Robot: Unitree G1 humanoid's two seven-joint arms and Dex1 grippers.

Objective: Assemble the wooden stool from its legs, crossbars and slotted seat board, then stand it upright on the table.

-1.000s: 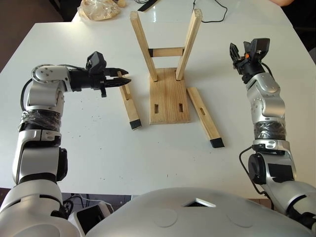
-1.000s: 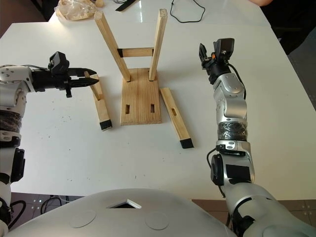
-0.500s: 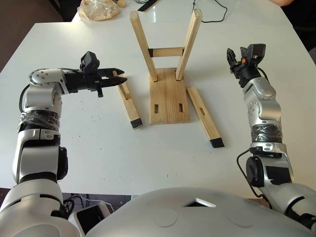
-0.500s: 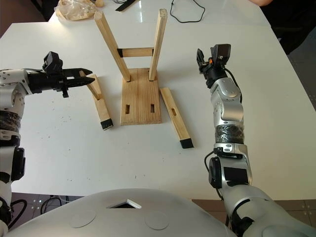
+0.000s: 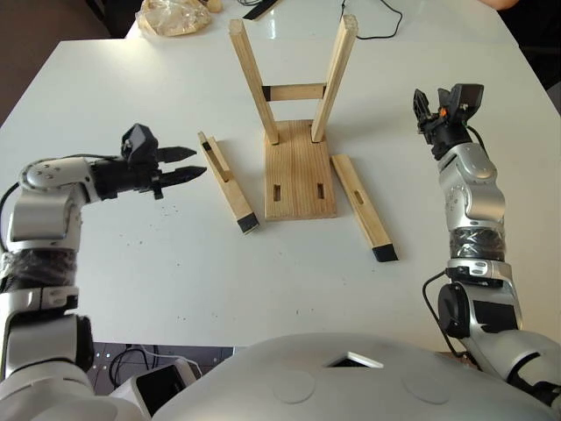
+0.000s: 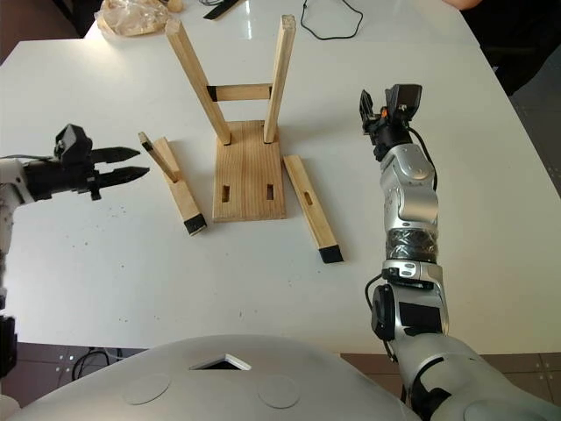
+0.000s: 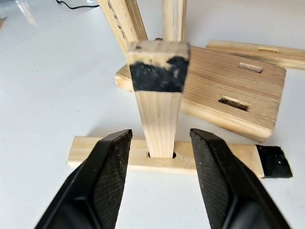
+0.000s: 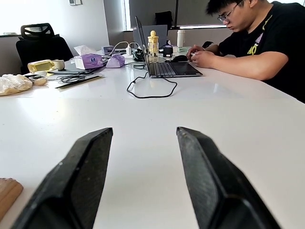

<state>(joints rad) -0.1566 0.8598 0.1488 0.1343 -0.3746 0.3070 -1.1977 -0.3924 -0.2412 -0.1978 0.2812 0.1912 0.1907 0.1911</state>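
Open left gripper [image 5: 196,162] just beside the loose leg [image 5: 230,184], on its counter-left-edge side, not touching; right gripper [image 5: 432,101] open, well apart.

2 head eyes overhead, 2 wrists close, forward

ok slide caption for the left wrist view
Open left hand facing a loose leg with a crossbar pegged in, seat board behind.

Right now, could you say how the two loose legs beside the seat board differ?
The left leg has a short bar standing in its slot; the right leg carries none. The left claw points, open, at the left leg; the right claw is well off the right leg. Both lie flat with black near ends.
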